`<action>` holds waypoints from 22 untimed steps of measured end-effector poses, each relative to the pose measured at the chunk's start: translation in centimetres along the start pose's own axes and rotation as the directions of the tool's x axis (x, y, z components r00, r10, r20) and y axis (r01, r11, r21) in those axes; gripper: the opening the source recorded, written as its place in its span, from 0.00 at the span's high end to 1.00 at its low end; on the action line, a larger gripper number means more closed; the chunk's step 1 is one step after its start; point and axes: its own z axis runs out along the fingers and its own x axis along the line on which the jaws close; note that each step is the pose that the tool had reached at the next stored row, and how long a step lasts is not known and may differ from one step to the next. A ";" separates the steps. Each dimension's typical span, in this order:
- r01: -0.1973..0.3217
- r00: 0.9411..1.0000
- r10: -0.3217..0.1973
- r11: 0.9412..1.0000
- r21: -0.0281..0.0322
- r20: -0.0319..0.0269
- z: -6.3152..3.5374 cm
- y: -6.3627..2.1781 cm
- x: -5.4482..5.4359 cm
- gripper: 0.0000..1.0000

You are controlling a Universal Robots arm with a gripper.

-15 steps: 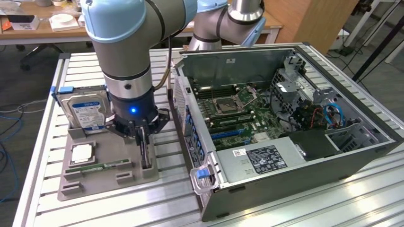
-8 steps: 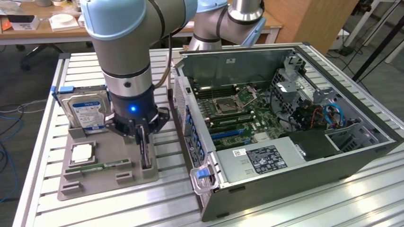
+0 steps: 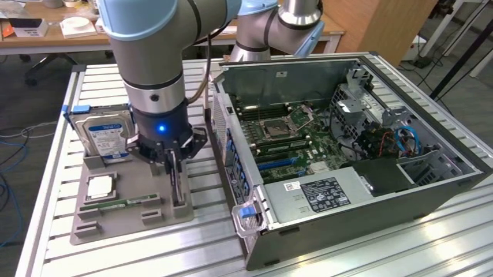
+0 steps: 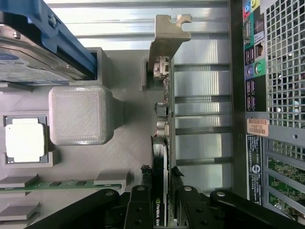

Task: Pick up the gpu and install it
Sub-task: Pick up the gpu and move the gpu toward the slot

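Gripper [image 3: 172,163] opening around both faces of the gpu [image 4: 161,138], which stands on edge in the grey tray [image 3: 123,226], at 9 o'clock of the open computer case [image 3: 370,214] in the exterior view. Lifting cleanly probably calls for a straight vertical pull with a square grip.

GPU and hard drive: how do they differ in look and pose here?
The GPU is a thin black card standing on edge; the hard drive is a boxy silver block with a blue-white label. The tool straddles the GPU; the hard drive stands apart from it. Both sit in the grey holder.
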 end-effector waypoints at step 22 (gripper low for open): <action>0.000 1.000 0.000 1.000 0.000 0.000 -2.29 0.10 -0.1 0.74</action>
